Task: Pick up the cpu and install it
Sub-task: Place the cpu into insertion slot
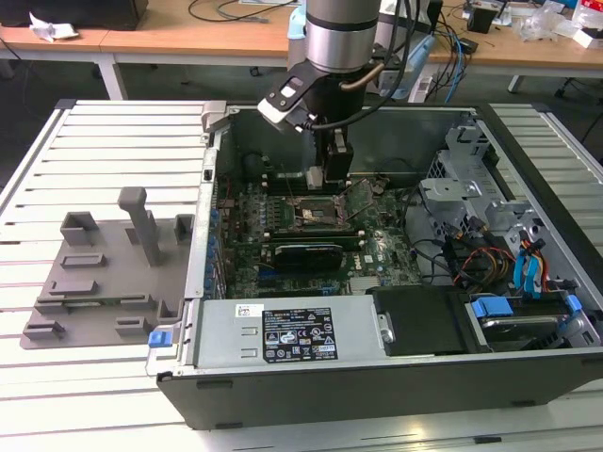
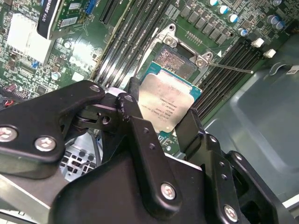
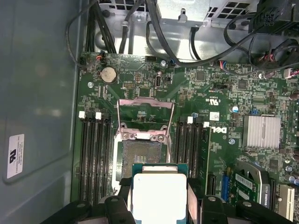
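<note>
Claw [image 2: 162, 114] [image 3: 159, 201]: clamped on two opposite edges of the cpu, seen in both wrist views.
Cpu [image 2: 169, 100] [image 3: 159, 193]: held silver top up between the fingers, close to the socket, not seated in it.
Socket [image 3: 140, 158]: uncovered, its metal frame [image 3: 145, 116] tilted up.
Computer case [image 1: 396, 363]: open; in the exterior view the claw reached into it at upper centre of the frame.
Fixture tray [image 1: 99, 282]: grey, on the desk [image 1: 57, 395] at the frame's left, well apart from the claw.

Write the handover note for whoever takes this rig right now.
End effector: shut on the cpu, gripping its edges, inside the open computer case.
The cpu: held above the motherboard, close to the open socket, whose load frame stands raised.
Done: pick-up.
Left: cpu not yet seated in the socket; load frame not closed.
</note>
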Robot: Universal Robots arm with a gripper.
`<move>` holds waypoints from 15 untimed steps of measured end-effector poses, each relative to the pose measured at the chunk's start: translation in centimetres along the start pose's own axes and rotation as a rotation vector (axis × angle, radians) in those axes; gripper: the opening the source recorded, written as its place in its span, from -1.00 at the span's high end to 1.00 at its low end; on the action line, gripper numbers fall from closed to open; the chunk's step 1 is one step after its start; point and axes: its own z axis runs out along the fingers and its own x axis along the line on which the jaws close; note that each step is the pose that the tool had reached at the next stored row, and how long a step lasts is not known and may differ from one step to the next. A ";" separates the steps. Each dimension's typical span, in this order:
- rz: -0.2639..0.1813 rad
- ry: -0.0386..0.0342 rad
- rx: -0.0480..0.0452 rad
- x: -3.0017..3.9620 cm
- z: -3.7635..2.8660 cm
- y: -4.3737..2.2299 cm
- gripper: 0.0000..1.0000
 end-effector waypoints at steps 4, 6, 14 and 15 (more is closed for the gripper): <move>0.000 -0.0006 0.0000 0.01 0.32 -0.07 -0.09; 0.000 -0.0007 0.0001 0.02 0.64 -0.08 -0.09; 0.000 -0.0007 0.0001 0.04 1.18 -0.09 -0.09; 0.000 -0.0008 0.0001 0.04 1.23 -0.09 -0.09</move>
